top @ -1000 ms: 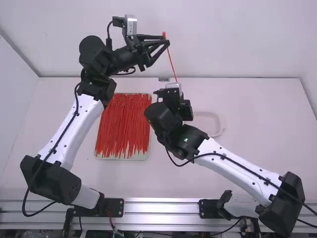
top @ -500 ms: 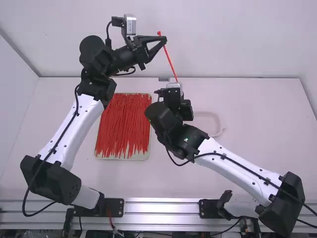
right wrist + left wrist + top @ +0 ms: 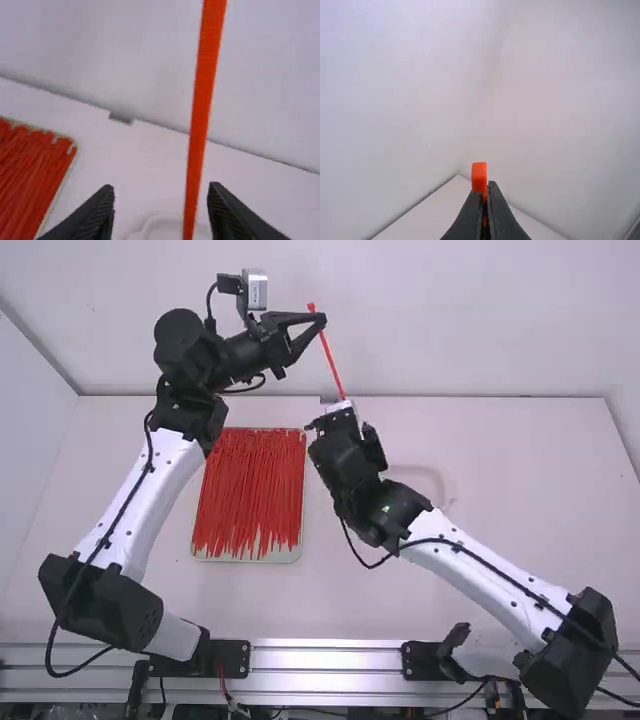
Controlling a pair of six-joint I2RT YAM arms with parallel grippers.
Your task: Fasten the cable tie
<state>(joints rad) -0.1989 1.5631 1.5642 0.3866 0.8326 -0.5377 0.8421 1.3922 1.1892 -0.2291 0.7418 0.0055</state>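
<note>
A single red cable tie [image 3: 328, 352] hangs in the air above the table's back edge, slanting down to the right. My left gripper [image 3: 306, 324] is raised high and shut on the tie's head [image 3: 479, 176], which sticks out just past the closed fingertips [image 3: 491, 196]. My right gripper [image 3: 339, 408] sits at the strap's lower end. In the right wrist view the strap [image 3: 201, 125] passes upright between the open fingers [image 3: 99, 212], nearer one of them, and I cannot tell whether it touches that finger.
A tray [image 3: 245, 558] packed with several red cable ties [image 3: 250, 495] lies on the table left of the middle, below the left arm. A white shallow tray [image 3: 441, 492] lies behind the right arm. White walls close in at the back and left.
The left gripper has drawn the tie's head to the left, so the strap slants more. The right arm's wrist has shifted left and turned toward the strap's lower end.
</note>
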